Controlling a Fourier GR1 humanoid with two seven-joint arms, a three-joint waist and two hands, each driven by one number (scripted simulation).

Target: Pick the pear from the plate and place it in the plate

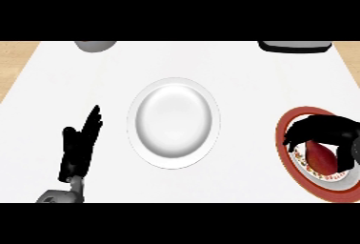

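The robot's right hand [325, 134] curls over the red pear [321, 157] on the red-rimmed plate [281, 138], the empty white plate [174, 157] lying well to its left, farther from the camera than the open, resting left hand [79, 145].

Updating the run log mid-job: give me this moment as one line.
right robot hand: curled over pear on red-rimmed plate | left robot hand: open, resting | white plate: nothing on it | pear: not yet moved
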